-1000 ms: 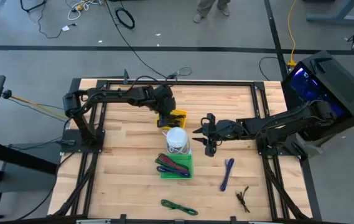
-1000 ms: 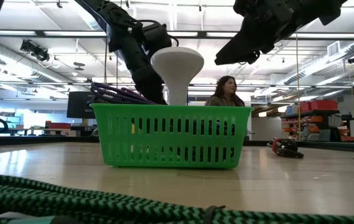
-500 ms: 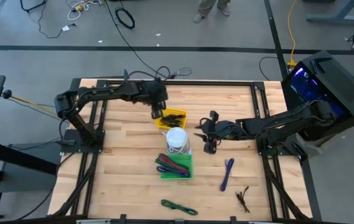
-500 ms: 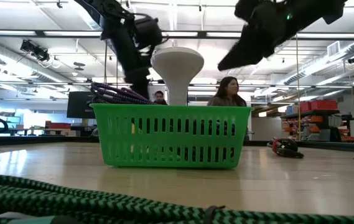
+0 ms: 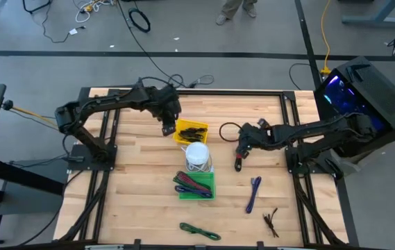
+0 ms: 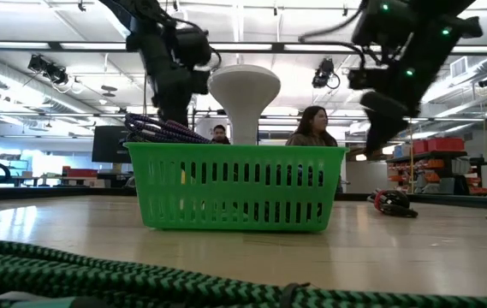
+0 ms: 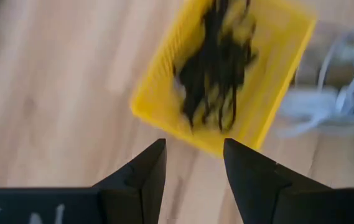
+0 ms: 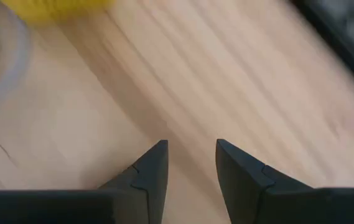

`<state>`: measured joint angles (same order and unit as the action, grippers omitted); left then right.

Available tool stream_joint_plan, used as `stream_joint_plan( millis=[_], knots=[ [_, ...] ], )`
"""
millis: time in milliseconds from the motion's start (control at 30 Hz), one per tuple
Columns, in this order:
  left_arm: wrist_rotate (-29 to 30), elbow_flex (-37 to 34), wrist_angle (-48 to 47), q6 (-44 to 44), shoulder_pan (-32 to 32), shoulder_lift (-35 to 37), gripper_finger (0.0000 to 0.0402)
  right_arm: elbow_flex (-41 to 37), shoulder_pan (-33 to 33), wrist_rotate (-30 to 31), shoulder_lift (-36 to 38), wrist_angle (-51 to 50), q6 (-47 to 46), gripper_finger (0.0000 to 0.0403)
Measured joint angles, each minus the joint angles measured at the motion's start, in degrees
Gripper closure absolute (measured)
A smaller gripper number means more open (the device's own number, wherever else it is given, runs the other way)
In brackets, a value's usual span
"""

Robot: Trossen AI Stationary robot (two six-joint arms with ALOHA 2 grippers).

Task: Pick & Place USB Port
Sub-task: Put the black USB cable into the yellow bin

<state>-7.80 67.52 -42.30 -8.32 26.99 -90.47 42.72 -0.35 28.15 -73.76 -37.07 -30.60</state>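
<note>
I cannot single out the USB port. A black tangle (image 7: 214,68) lies in the yellow basket (image 5: 205,127), and whether the port is among it does not show. My left gripper (image 5: 167,129) hangs open just left of that basket, pointing steeply down, with wood and the basket with its black tangle beyond its fingers. My right gripper (image 5: 239,164) points down over bare table to the right of the white round object (image 5: 197,155). It is open, with only wood showing between its fingers (image 8: 155,163).
A green basket (image 5: 196,192) holding dark and purple straps stands at mid-table, close to the low camera (image 6: 234,192). A purple strap (image 5: 254,194), a dark wire tie (image 5: 271,222) and a green strap (image 5: 199,230) lie toward the near edge. People stand beyond the table.
My left gripper has drawn away from above the yellow basket toward the table's left and far edge, rising a little and rolling. My right gripper has tipped from nearly level to pointing down, rolled, and sunk a little toward the right.
</note>
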Motion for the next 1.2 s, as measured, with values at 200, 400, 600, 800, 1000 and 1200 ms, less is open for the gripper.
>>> stream_joint_plan(
  millis=[200,400,600,800,1000,1200],
  knots=[
    [-0.43,-10.88,11.74,1.33,1.96,11.96,0.0236,-2.37,2.30,-3.17,0.17,-4.29,-12.31,0.0268],
    [-3.52,-26.85,23.97,9.99,-0.10,27.92,0.0236,-6.95,3.80,-9.49,0.26,9.67,-18.51,0.0268],
    [0.56,-35.56,27.12,14.17,-7.45,38.86,0.0236,-8.39,5.12,-10.69,0.26,13.15,-24.96,0.0268],
    [5.98,-38.57,28.97,15.58,-14.68,43.53,0.0236,-8.39,7.48,-11.65,0.26,13.12,-30.73,0.0261],
    [10.04,-38.83,29.12,15.66,-19.87,43.68,0.0236,-8.41,10.01,-11.14,-1.11,13.24,-36.15,0.0232],
    [13.14,-38.83,29.56,16.72,-23.95,43.67,0.0236,-8.41,10.76,-10.71,-5.11,15.67,-38.88,0.0197]
  ],
)
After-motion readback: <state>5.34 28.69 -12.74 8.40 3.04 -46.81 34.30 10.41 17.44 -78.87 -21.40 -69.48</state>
